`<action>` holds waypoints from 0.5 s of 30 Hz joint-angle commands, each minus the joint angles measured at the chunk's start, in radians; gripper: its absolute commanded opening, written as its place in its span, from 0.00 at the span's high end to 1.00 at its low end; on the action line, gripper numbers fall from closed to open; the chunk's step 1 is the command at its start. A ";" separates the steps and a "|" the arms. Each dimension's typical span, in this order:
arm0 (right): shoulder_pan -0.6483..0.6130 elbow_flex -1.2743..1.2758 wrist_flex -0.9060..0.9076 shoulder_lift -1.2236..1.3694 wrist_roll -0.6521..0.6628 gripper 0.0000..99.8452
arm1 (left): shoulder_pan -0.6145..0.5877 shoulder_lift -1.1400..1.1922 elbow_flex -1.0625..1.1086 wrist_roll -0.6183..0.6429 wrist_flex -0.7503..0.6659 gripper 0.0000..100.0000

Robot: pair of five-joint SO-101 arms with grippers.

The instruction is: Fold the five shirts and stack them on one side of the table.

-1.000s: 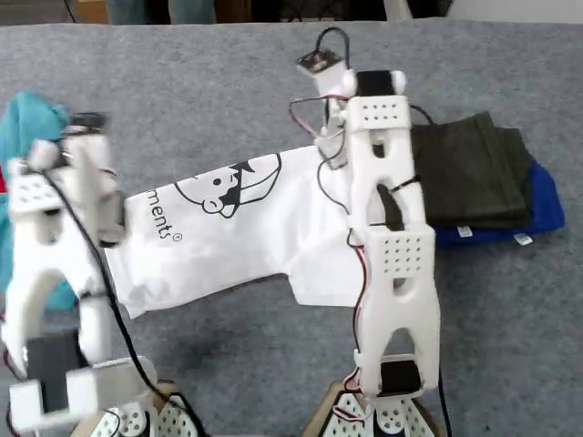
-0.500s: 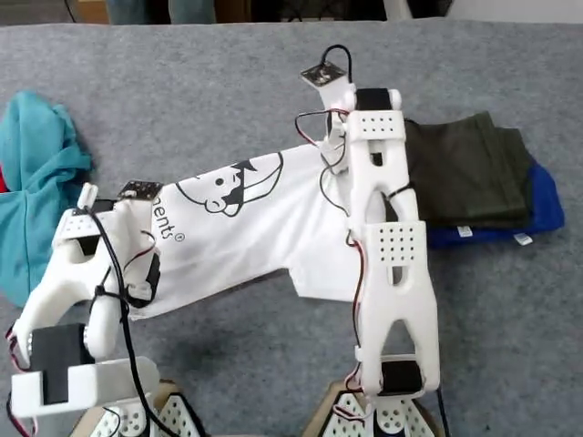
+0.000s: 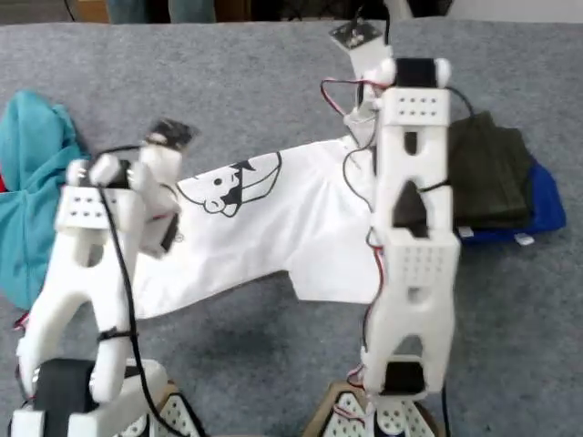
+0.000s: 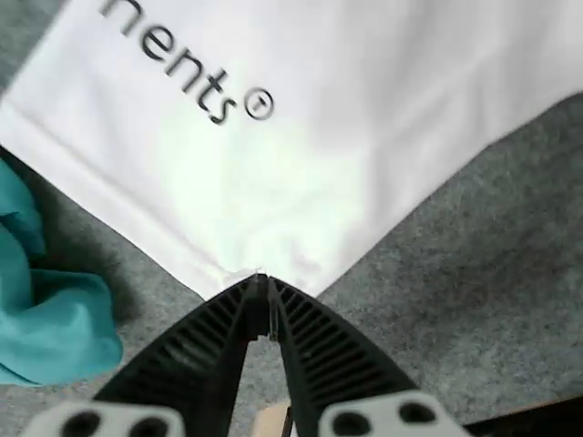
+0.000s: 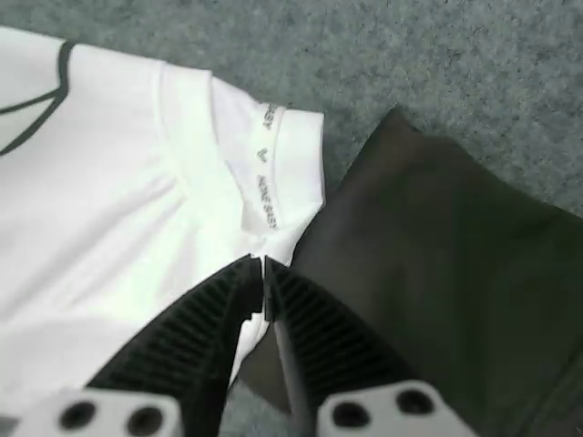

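Table: a grey table [image 3: 228, 73] with a felt-like top; both arms reach over it from the near edge.
Left gripper: the left gripper [image 4: 264, 289] has its jaws pressed together, empty, above the hem corner [image 4: 239, 266] of the white shirt [image 3: 273, 228].
Right gripper: the right gripper [image 5: 260, 271] is pinched closed above the collar [image 5: 266, 187], with nothing between the jaws.
White shirt: spread mid-table, print up, between the two arms.
Neighbours: a folded dark green shirt [image 3: 492, 173] lies on a blue shirt [image 3: 547, 208] just beside the collar end. A loose teal shirt [image 3: 32, 182] lies beyond the hem end.
Doing it well: both ends should probably lift together and travel evenly so the fold line stays straight. The collar grip must not snag the dark green shirt. The hem corner lies flat, so a slow pinch suits.
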 commanded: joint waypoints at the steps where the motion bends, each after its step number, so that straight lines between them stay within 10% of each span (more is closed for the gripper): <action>1: 0.006 0.326 0.006 -0.381 0.132 0.99 | -0.111 0.084 -0.070 -0.002 -0.132 0.97; 8: -0.051 1.020 -0.011 -0.874 0.546 0.98 | -0.208 0.431 -0.079 0.006 -0.407 0.97; 15: -0.106 1.529 -0.107 -1.257 0.634 0.85 | -0.222 0.520 -0.079 0.233 -0.585 0.97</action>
